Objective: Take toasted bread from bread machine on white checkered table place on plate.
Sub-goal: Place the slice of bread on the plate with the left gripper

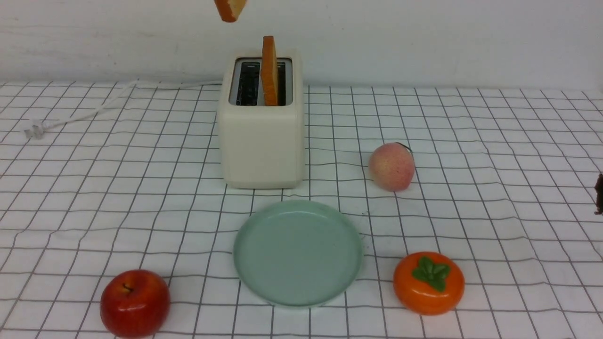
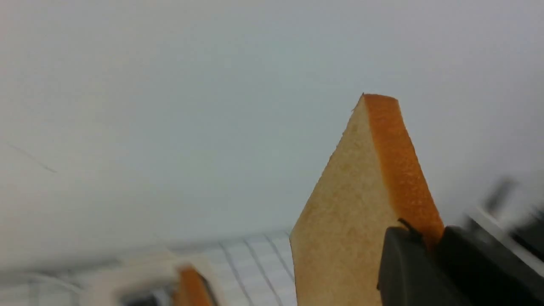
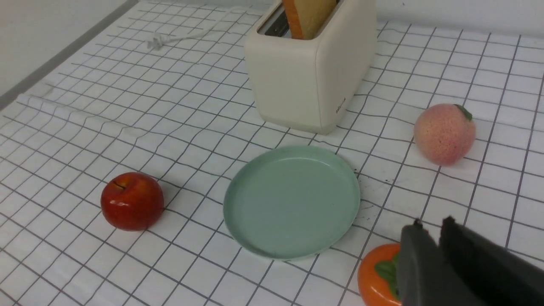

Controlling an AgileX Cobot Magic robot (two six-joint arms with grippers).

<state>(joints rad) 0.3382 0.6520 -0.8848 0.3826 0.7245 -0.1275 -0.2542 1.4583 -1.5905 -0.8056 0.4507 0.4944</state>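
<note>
Red apple point(image 1: 134, 302) near plate point(image 1: 297, 254), left fingers point(image 2: 399, 263) clamped on toasted bread point(image 2: 344, 212), right fingers point(image 3: 418, 263) together

The white checkered table point(image 1: 494, 141) wears a slightly wrinkled cloth with a thin black grid. The bread machine point(image 1: 262, 141) stands toward the back, about the middle. Just in front of it lies the plate point(image 1: 297, 254). A peach point(image 1: 391, 166) sits near its right side, with a persimmon point(image 1: 428, 282) farther forward on that side. A red apple point(image 1: 134, 302) sits well forward to its left. Its white power cord point(image 1: 94, 110) trails away to the left across the cloth.
</note>
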